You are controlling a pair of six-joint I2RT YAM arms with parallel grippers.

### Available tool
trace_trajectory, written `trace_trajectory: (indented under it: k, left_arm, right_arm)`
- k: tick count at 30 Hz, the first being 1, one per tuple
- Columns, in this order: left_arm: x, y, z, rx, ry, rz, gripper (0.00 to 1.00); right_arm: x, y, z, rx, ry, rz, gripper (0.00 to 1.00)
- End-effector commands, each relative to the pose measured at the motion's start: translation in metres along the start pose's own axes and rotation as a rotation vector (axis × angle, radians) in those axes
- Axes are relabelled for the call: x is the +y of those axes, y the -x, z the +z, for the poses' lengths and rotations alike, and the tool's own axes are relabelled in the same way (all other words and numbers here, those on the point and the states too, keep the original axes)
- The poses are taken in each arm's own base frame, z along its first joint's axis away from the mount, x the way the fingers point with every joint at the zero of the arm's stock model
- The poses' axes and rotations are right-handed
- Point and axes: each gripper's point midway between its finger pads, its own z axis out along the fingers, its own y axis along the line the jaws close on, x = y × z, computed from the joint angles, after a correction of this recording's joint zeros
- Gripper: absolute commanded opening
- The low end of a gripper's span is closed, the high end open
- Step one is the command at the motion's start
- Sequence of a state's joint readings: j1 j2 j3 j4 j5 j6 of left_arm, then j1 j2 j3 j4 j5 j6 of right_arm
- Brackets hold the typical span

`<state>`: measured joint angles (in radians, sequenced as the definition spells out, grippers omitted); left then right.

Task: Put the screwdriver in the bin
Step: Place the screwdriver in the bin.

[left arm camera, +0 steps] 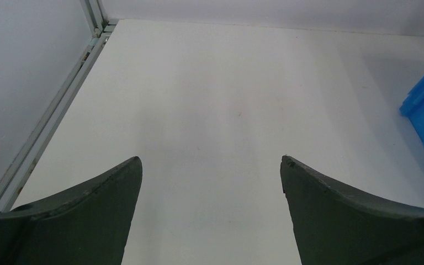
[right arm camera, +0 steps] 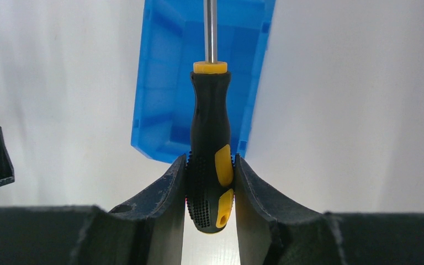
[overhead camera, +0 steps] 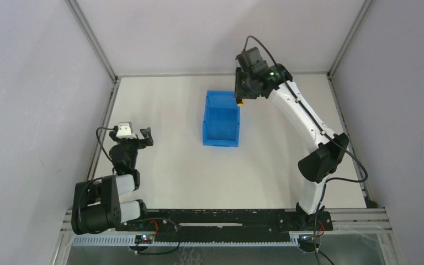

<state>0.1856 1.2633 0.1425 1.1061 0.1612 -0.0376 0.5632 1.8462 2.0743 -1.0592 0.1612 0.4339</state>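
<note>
**Screwdriver gripped at the bin's far right corner, not yet let go**

Nearest the bases, the left gripper (left arm camera: 211, 160) hangs low over the table (overhead camera: 171, 165) on the left side. Its jaws are spread wide with nothing between them, and it is well apart from the work. Only a sliver of blue shows at the right edge of its wrist view.

Further out, at mid-table, stands the bin (overhead camera: 220, 138). It is upright, and nothing can be seen inside it.

Farthest out, the right gripper (right arm camera: 210, 158) is clamped narrow on the screwdriver (right arm camera: 210, 121). It pinches the butt end of the black and yellow handle, so most of the handle and the whole shaft reach forward past the fingers. In the wrist view the shaft points along the bin's inside. In the top view the gripper sits at the bin's far right corner, and the yellow of the handle shows right at the right wall.

The risks, as I judge them:
- **Position.** The tool looks close to the rim rather than centred. If it were released here, the handle could strike the wall and tip out onto the table.
- **Grip.** The hold is at the very end of the handle, so the long free part could swing or slip during a sideways shift.
- **Clearance.** If the gripper goes down too near the wall, it may nudge the light bin aside.
</note>
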Motion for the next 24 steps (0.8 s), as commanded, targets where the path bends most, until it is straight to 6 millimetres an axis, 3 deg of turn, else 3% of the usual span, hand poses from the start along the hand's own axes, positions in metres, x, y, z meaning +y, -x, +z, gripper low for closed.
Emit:
trace_trajectory:
  k: [1, 16, 24]
  left_arm:
    - [-0.003, 0.016, -0.001, -0.077, -0.008, 0.004, 1.00]
    - [-0.002, 0.017, -0.001, -0.079, -0.006, 0.004, 1.00]
    - [-0.003, 0.017, -0.001, -0.079, -0.006, 0.003, 1.00]
  right_arm:
    - [0.017, -0.002, 0.010, -0.012, -0.009, 0.031, 0.00]
    - [0.026, -0.051, 0.075, 0.126, -0.092, 0.008, 0.00]
    - [0.027, -0.062, 0.089, 0.156, -0.105, 0.009, 0.00]
